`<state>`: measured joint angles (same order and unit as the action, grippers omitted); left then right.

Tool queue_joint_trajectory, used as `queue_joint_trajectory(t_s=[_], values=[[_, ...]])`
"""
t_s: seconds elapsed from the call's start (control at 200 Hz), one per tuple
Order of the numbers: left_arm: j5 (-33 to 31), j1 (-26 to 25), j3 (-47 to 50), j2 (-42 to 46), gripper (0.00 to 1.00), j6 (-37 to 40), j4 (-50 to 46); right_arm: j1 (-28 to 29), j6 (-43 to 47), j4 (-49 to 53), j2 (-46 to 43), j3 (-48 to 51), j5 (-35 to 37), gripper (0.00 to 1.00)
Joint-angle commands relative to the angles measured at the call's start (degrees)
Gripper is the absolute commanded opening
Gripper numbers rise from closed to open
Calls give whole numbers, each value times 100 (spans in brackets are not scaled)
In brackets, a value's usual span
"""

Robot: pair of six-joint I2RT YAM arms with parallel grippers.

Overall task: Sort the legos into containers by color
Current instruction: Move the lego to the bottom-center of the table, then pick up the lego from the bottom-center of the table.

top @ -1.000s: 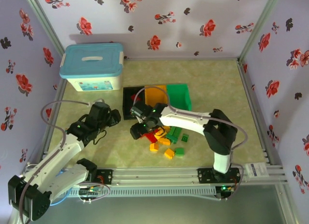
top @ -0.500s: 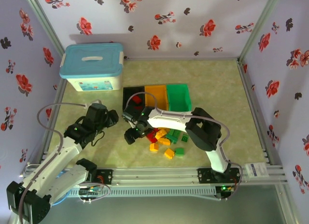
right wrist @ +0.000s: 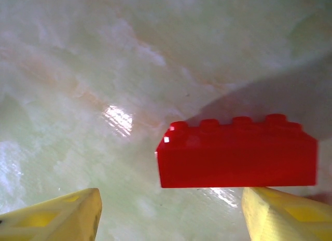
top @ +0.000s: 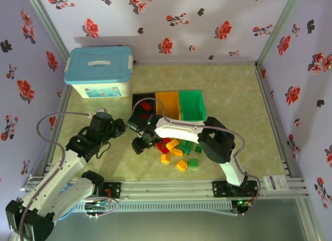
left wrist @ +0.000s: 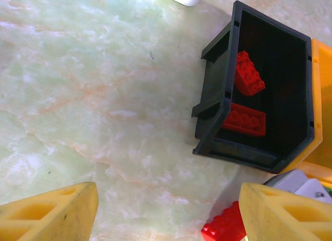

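Observation:
Three bins stand in a row: black, orange, green. The black bin holds two red legos. A pile of red, orange-yellow and green legos lies in front of the bins. My right gripper hangs low at the pile's left edge, open. In its wrist view a red lego lies on the table just ahead of the gripper, close to the right finger and well clear of the left one. My left gripper is open over bare table, left of the black bin.
A large white box with a light-blue lid stands at the back left. A red lego lies near my right gripper. The right arm stretches across just in front of the bins. Flowered walls close in three sides.
The right gripper has moved left and down, from over the pile to its left edge. The left gripper has drifted slightly left.

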<state>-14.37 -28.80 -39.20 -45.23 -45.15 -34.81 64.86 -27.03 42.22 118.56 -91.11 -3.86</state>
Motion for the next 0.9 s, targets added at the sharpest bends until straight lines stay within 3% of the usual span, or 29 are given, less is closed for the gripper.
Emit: queue_joint_trajectory(t_s=[0.0, 0.13, 0.45, 0.895], values=[[-47, 57, 47, 74, 72, -43, -155, -30, -391, 440, 164, -144, 428, 72], [-48, 65, 52, 127, 72, -37, -192, -85, -599, 362, 173, -56, 390, 81], [-50, 72, 27, 146, 72, 1, -245, -279, -863, -213, 265, -27, -39, 84], [-44, 90, 48, 94, 72, 61, -184, -239, -771, -262, 609, -391, -139, 76]])
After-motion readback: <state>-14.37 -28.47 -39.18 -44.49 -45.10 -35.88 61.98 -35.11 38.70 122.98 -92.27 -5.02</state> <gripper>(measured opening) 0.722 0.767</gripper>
